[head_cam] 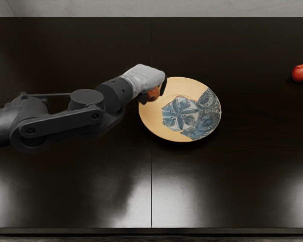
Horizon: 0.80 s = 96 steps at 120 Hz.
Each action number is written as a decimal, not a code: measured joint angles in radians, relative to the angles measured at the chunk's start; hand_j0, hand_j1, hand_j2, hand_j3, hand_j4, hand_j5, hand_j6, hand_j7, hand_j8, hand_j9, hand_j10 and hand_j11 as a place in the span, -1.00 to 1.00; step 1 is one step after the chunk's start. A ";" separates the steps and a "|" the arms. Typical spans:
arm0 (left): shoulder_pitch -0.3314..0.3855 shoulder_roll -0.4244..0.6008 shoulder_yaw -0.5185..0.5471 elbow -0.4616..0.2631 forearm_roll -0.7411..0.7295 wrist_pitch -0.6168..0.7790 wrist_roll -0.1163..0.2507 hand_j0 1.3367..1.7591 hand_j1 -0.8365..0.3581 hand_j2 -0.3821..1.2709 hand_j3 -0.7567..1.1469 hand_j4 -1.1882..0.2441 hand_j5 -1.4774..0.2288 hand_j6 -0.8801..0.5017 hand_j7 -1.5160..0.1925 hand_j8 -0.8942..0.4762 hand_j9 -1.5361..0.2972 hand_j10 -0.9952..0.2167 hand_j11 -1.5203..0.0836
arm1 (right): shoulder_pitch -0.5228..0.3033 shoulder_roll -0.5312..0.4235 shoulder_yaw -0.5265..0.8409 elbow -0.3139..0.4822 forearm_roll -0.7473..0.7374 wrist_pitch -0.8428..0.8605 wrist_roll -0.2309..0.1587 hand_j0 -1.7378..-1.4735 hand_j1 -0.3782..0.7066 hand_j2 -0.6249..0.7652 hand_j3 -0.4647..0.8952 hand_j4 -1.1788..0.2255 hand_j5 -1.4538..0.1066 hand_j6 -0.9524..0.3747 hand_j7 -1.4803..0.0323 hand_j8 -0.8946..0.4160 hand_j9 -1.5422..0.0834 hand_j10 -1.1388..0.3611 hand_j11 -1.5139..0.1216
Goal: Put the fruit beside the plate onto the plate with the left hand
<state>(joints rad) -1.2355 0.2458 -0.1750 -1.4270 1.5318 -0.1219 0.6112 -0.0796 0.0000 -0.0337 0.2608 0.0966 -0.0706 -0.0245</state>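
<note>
Table (232, 191) dark, plate (184, 83) centre, left hand (146, 80) at the plate's left rim with fingers curled round the small orange fruit (153, 94), mostly hidden; probably light, firm, smooth, roll-prone, so grip round its widest girth.

Counted by kind
One plate (154, 118); two fruits, the orange fruit (153, 94) and the red fruit (301, 73); one left hand (146, 79).
</note>
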 joint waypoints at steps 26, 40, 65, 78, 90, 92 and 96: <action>0.008 -0.078 0.007 0.040 0.003 0.010 0.000 0.48 -0.21 -0.23 -0.20 -0.10 -0.51 -0.26 -0.42 -0.30 -0.44 -0.60 -0.39 | 0.000 0.000 0.000 0.000 0.000 0.000 0.000 -0.40 -0.87 -0.11 -0.32 0.63 0.81 0.39 0.90 0.32 0.84 0.47 0.80; 0.016 -0.104 0.043 0.069 0.005 0.012 0.000 0.48 -0.21 -0.19 -0.20 -0.11 -0.50 -0.26 -0.41 -0.31 -0.44 -0.59 -0.38 | 0.000 0.000 0.000 0.000 0.000 0.000 0.000 -0.40 -0.87 -0.11 -0.32 0.63 0.81 0.39 0.90 0.32 0.84 0.47 0.80; 0.029 -0.125 0.101 0.095 0.005 0.012 0.000 0.48 -0.23 -0.17 -0.20 -0.13 -0.46 -0.29 -0.38 -0.33 -0.41 -0.56 -0.35 | -0.001 0.000 -0.001 0.000 0.000 0.000 -0.004 -0.40 -0.87 -0.11 -0.32 0.63 0.81 0.39 0.90 0.32 0.84 0.47 0.80; 0.027 -0.125 0.106 0.095 0.004 0.015 0.000 0.50 -0.05 -0.26 -0.20 -0.04 -0.22 -0.28 -0.16 -0.30 -0.20 -0.34 -0.11 | -0.001 0.000 -0.001 0.000 0.000 0.000 -0.005 -0.40 -0.87 -0.11 -0.32 0.63 0.81 0.39 0.90 0.32 0.84 0.47 0.80; 0.018 -0.122 0.105 0.093 -0.039 0.014 0.000 0.46 0.14 -0.49 -0.28 0.09 -0.01 -0.21 0.05 -0.22 0.00 -0.13 0.13 | -0.002 0.000 -0.001 0.000 0.000 0.000 -0.006 -0.40 -0.87 -0.11 -0.32 0.63 0.81 0.39 0.90 0.32 0.84 0.47 0.80; 0.017 -0.121 0.104 0.093 -0.045 0.014 0.000 0.49 0.16 -0.54 -0.27 0.11 0.02 -0.21 0.08 -0.21 0.03 -0.10 0.16 | -0.002 0.000 -0.001 0.000 0.000 0.000 -0.006 -0.40 -0.87 -0.11 -0.32 0.63 0.81 0.39 0.90 0.32 0.84 0.47 0.80; 0.015 -0.118 0.103 0.092 -0.056 0.014 0.000 0.49 0.21 -0.56 -0.43 0.14 0.07 -0.19 0.13 -0.19 0.07 -0.06 0.21 | -0.002 0.000 -0.001 0.000 0.000 0.000 -0.006 -0.40 -0.87 -0.11 -0.32 0.63 0.81 0.39 0.90 0.32 0.84 0.47 0.80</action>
<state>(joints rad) -1.2207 0.1275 -0.0717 -1.3353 1.4759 -0.1075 0.6114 -0.0812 0.0000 -0.0352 0.2608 0.0966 -0.0707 -0.0305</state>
